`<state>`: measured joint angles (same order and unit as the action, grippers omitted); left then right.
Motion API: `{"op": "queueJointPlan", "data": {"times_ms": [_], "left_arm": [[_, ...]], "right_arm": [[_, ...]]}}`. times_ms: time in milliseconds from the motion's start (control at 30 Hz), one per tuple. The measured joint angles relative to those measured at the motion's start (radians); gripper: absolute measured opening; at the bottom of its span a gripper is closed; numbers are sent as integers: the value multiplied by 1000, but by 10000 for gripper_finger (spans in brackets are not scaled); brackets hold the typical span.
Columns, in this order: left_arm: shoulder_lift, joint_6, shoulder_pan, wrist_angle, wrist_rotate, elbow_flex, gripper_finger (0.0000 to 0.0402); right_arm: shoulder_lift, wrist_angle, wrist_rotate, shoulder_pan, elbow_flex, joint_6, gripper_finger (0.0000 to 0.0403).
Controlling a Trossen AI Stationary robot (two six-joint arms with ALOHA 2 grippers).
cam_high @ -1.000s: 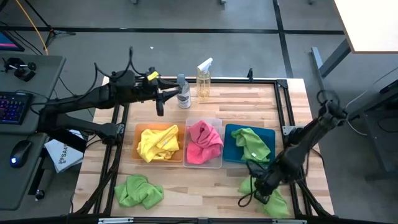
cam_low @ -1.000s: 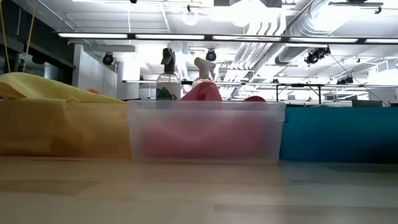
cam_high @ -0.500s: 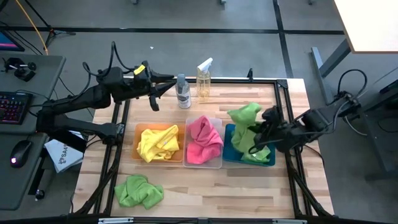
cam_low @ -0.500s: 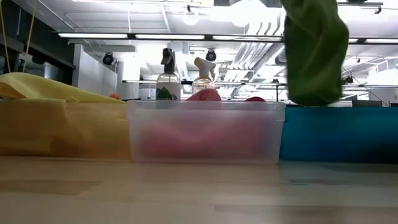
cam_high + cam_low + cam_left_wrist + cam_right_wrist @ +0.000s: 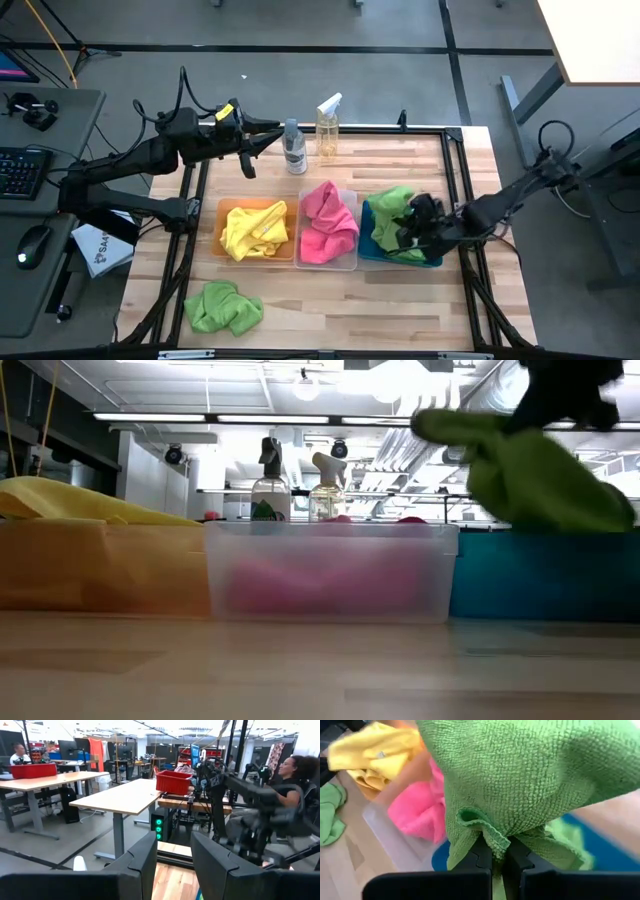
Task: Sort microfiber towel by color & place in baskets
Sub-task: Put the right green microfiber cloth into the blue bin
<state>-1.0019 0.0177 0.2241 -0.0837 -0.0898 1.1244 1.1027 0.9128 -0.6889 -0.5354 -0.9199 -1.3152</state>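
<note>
My right gripper [image 5: 410, 226] hangs over the teal basket [image 5: 372, 246], shut on a lime green towel [image 5: 392, 203]. In the low view this towel [image 5: 530, 472] droops onto the teal basket [image 5: 540, 575], where another green towel [image 5: 566, 838] lies. A yellow towel [image 5: 252, 230] fills the orange basket [image 5: 226, 209], and a pink towel [image 5: 328, 225] fills the clear basket [image 5: 345, 264]. One more green towel [image 5: 222, 306] lies bunched on the table near the near-left corner. My left gripper [image 5: 268, 130] is open, high at the far-left edge. My right gripper pinches a bunched fold [image 5: 492, 841] of the green towel between its two fingers [image 5: 481, 854]. The fingers come in slanting down from the table's right. The cloth drapes slack over and around the gripper, and its lower part rests in the teal basket.
Two clear spray bottles [image 5: 294, 148] [image 5: 327, 128] stand at the far edge behind the baskets. The three baskets sit side by side mid-table. Bare wood lies in front of them [image 5: 340, 310]. A person sits beyond the table [image 5: 295, 785].
My right gripper has lifted a green towel off the table's near-right corner, carried it up and toward the far edge over the teal basket, then come down so the cloth settles onto the basket. My left arm has drawn back slightly toward the left.
</note>
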Motion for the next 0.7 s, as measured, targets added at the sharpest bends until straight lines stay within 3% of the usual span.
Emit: {"op": "queueJointPlan", "data": {"times_ms": [133, 267, 500, 700], "left_arm": [[0, 0, 0, 0, 0, 0, 108], [0, 6, 0, 0, 0, 0, 108], [0, 7, 0, 0, 0, 0, 108], [0, 17, -1, 40, -50, 0, 108]], "right_arm": [[0, -183, 116, 0, 176, -111, 0], [0, -215, 294, 0, 265, -227, 0], [0, -186, 385, 14, 251, -248, 11], [-1, -165, 483, 61, 242, -255, 73]]}}
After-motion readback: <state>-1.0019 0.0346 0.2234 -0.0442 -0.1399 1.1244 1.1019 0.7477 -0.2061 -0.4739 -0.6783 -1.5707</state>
